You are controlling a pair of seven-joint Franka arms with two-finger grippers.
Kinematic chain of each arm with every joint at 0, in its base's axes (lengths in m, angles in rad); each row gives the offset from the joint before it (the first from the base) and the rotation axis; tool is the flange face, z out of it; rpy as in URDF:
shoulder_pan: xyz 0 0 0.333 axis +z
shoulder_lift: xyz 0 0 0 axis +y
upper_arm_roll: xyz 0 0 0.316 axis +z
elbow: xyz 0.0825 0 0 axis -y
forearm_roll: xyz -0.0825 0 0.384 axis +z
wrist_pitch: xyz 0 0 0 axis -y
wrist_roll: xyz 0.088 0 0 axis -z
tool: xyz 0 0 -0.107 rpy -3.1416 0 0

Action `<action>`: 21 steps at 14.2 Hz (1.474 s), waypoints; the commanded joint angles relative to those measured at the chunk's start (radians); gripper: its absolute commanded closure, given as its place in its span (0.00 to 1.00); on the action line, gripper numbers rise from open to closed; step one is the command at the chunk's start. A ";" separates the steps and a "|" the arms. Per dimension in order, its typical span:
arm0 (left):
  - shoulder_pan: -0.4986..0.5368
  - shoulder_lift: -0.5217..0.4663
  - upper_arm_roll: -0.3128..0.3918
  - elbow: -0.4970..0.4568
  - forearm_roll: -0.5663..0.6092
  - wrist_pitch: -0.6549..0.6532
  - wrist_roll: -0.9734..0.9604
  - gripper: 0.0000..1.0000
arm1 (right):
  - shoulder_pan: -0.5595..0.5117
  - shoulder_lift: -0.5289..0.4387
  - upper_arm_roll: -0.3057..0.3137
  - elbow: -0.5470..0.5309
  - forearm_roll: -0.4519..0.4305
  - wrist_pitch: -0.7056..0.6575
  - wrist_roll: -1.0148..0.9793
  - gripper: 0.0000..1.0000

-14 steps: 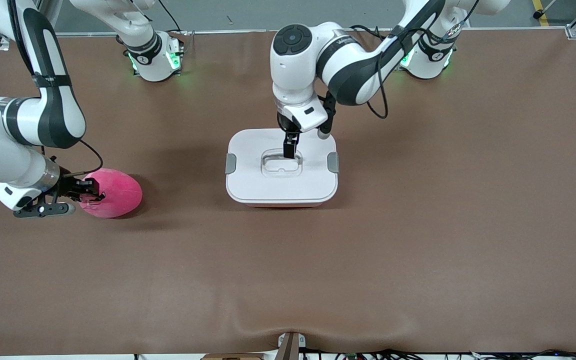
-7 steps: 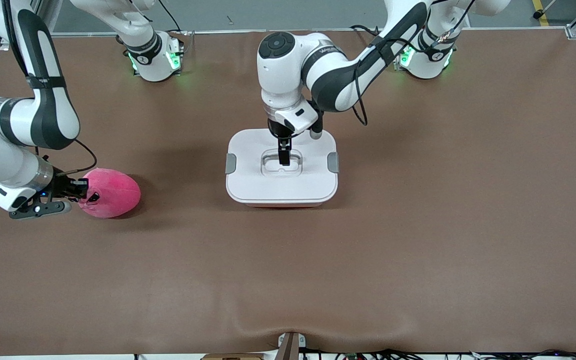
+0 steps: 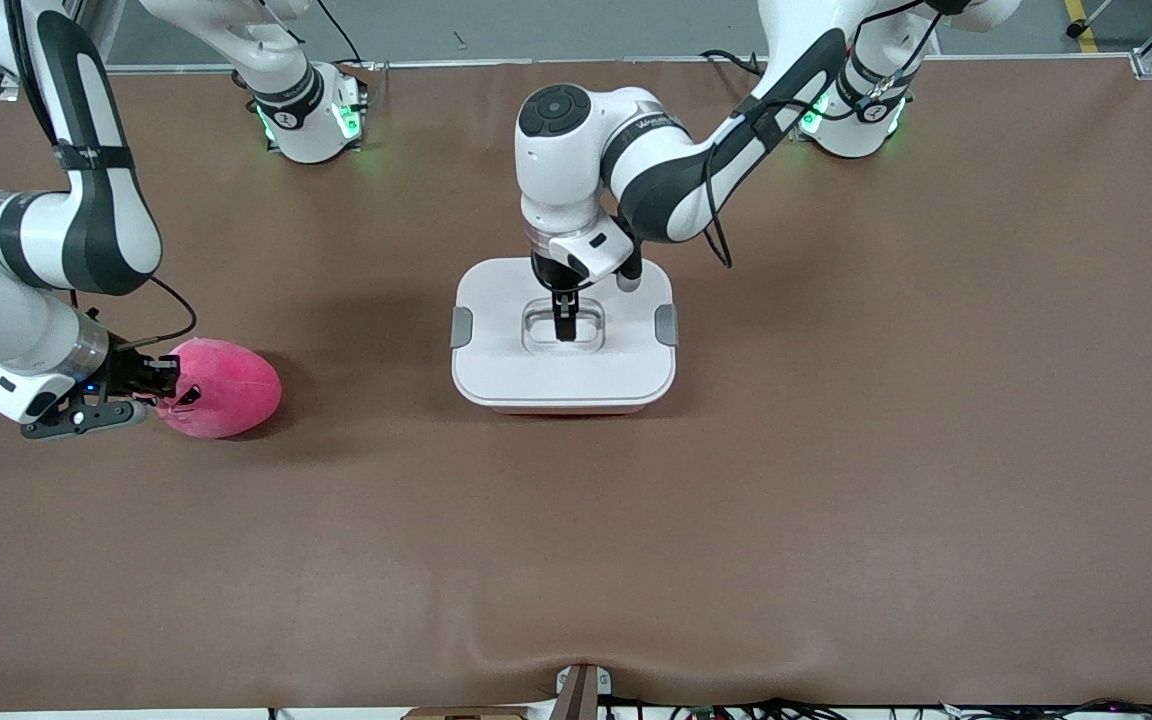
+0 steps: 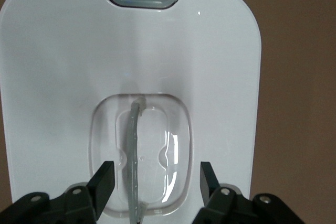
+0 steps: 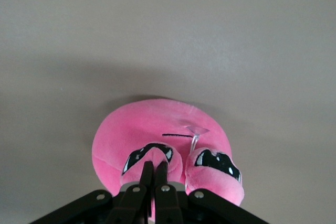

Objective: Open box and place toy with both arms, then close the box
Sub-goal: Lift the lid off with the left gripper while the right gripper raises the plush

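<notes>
While the lid (image 3: 496,290) remains seated on the box (image 3: 536,395), the step in hand is judged to be the opening, with the toy pickup running alongside it.

The table (image 3: 836,450) carries two items. The box sits at the centre of the front view, closed, with a grey clip (image 3: 461,327) at each short side. The toy (image 3: 231,385) lies at mid-height of that frame, toward the right arm's end of the table and well apart from the box.

The left gripper (image 3: 564,325) is coming down just above the recess at the middle of the lid. Its fingers (image 4: 104,174) stand apart on either side of the clear handle (image 4: 134,150), holding nothing. The right gripper (image 5: 154,169) is pinched together on the toy's face, with plush between the fingertips, between the dark eye markings.

Recommendations:
- Close the left fingers squarely across the handle, centred along its length, before any lift.
- Lift straight up. Whether the clips are latched cannot be told; if they are, the tub is likely to rise with the lid.
- Regard the right grip as shallow, so raise the toy slowly.
</notes>
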 commanded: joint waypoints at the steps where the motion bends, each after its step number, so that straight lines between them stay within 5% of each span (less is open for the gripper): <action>1: -0.013 0.034 0.003 0.026 0.046 0.006 -0.064 0.34 | 0.019 -0.040 0.001 0.044 0.006 -0.059 -0.023 1.00; 6: -0.011 0.046 0.001 0.026 0.044 0.009 -0.064 0.56 | 0.043 -0.041 0.001 0.198 0.008 -0.255 -0.027 1.00; 10: -0.010 0.046 0.001 0.026 0.044 0.011 -0.063 0.97 | 0.092 -0.040 0.001 0.272 0.008 -0.346 -0.029 1.00; 21: -0.011 -0.009 -0.013 0.023 0.044 -0.018 -0.051 1.00 | 0.172 -0.044 0.003 0.329 0.055 -0.429 -0.067 1.00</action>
